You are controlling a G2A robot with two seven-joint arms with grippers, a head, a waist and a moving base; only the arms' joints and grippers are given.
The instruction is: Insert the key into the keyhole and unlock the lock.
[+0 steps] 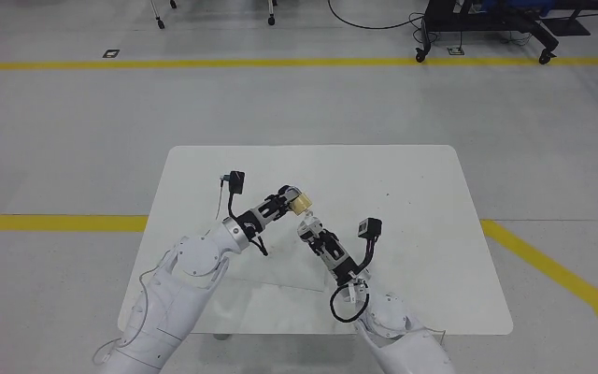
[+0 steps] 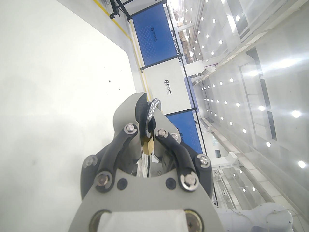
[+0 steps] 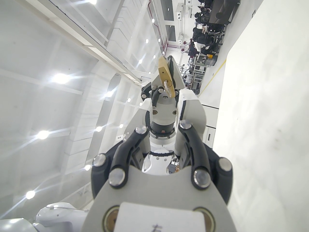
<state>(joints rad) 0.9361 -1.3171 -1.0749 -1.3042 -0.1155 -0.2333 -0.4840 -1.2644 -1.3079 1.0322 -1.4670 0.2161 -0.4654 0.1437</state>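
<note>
A brass padlock (image 1: 300,201) is held above the middle of the white table (image 1: 411,187) by my left gripper (image 1: 286,203), which is shut on it. In the left wrist view the silver shackle (image 2: 152,111) and brass body (image 2: 147,146) sit between the fingers (image 2: 125,112). In the right wrist view a silver key (image 3: 167,86) sticks out of the padlock (image 3: 164,69) at its keyhole end. My right gripper (image 3: 166,100) stands open just short of the key, one finger (image 3: 187,97) on each side, holding nothing. In the top view the right gripper (image 1: 309,228) faces the padlock from the near side.
The table's rounded edge (image 2: 125,54) lies beyond the left gripper. A yellow floor line (image 1: 280,64) and a wheeled cart (image 1: 486,28) are far off the table. Blue and white partition panels (image 2: 154,47) stand past the table's side.
</note>
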